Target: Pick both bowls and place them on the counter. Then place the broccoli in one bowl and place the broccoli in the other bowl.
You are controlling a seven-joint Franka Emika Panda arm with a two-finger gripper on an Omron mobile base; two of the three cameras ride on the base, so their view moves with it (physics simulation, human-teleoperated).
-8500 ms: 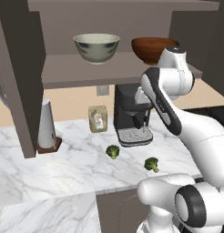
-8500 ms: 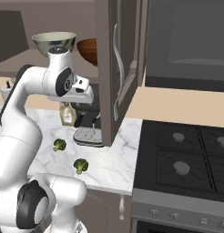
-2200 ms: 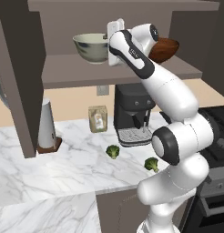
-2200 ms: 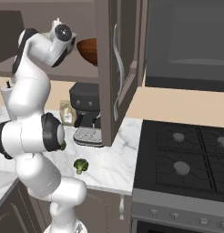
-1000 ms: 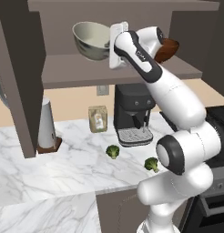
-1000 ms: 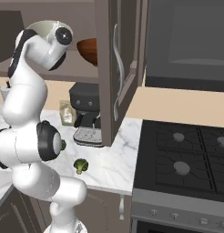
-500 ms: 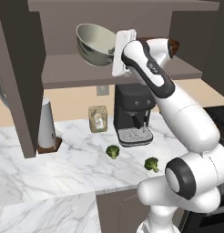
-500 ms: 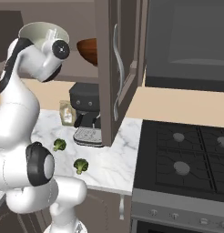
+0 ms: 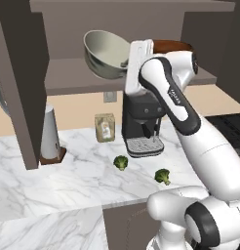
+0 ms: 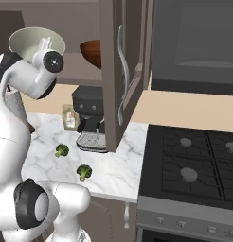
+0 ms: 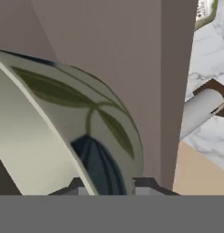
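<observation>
Ahead of me a brown wall cabinet (image 9: 24, 88) stands open, its door (image 10: 125, 71) swung out with a curved metal handle. Under its shelf (image 9: 88, 80) the wall is beige, with a small outlet (image 9: 110, 96). A black coffee machine (image 9: 141, 122), a small jar (image 9: 105, 127) and a pale cylinder on a brown base (image 9: 50, 136) stand against it. To my right lies a black stovetop (image 10: 194, 163), a dark hood (image 10: 194, 42) above it.
</observation>
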